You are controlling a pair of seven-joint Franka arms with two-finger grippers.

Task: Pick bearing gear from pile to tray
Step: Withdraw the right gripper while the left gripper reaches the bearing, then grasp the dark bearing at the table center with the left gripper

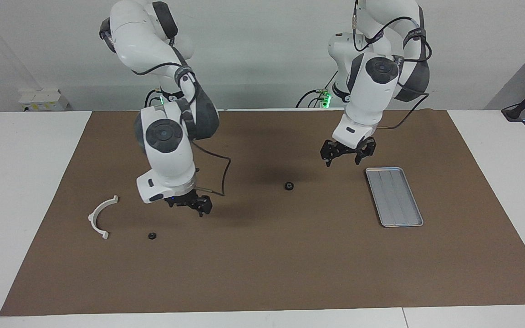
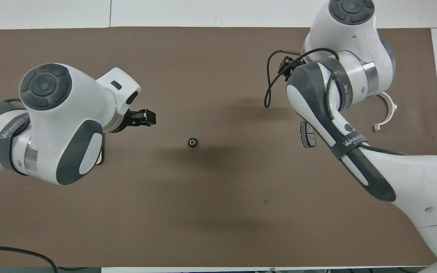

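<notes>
Brown matting (image 1: pixel 262 264) covers most of the white counter (image 1: pixel 21 150), and a small black bearing gear (image 1: pixel 289 186) lies alone on it near the middle, well apart from both the pile and the tray (image 1: pixel 394 196). In the overhead view the same gear (image 2: pixel 192 142) sits on bare mat between the two arms. The silver-grey tray rests toward the left arm's end of the counter, its ridged floor holding nothing. The left gripper (image 1: pixel 347 153) hangs in the air over the mat between the gear and the tray, its jaws spread wide and holding nothing; from overhead its tip (image 2: pixel 142 117) points toward the gear. The right gripper (image 1: pixel 191 203) hangs well above the mat at the pile's end, jaws likewise wide and empty. Of the pile, the white plastic half-ring (image 1: pixel 100 217) lies toward the right arm's end of the counter, and a second tiny black round piece (image 1: pixel 151 236) sits on the mat near it, farther from the robots than the right gripper's spot. One dark grey brake-pad-shaped piece (image 2: pixel 306 134) shows in the overhead view, partly covered by the right arm; in the facing view that arm's wrist hides it.
</notes>
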